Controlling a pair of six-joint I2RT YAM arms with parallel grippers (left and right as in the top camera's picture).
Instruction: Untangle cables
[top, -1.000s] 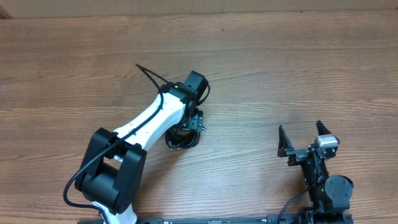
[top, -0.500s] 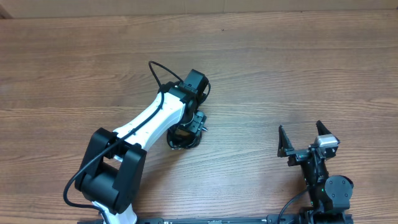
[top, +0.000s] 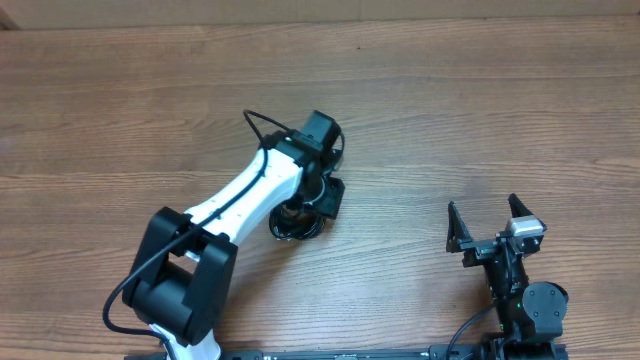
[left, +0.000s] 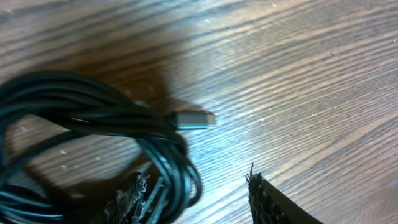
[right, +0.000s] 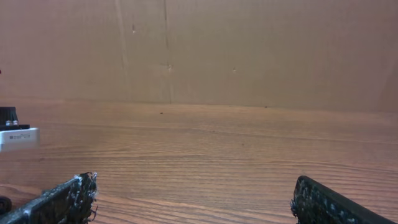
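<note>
cables (left: 106, 118) are bunched as one coil (top: 290, 228) around mid-desk (top: 500, 100), slightly toward the left edge. Change over the last second: left claw (left: 196, 180) has been swung over the coil and narrowed partway. Strands are seen between the fingers, which are still apart and not yet pinched. This is read as a grab being set up, with nothing untangled yet. The coil is roughly round, so no long axis can be called. The silver plug (left: 194, 118) lies flat, tip pointed out of the coil. Right claw (top: 482, 202) is parked wide apart by the near-right corner, nothing held.
</note>
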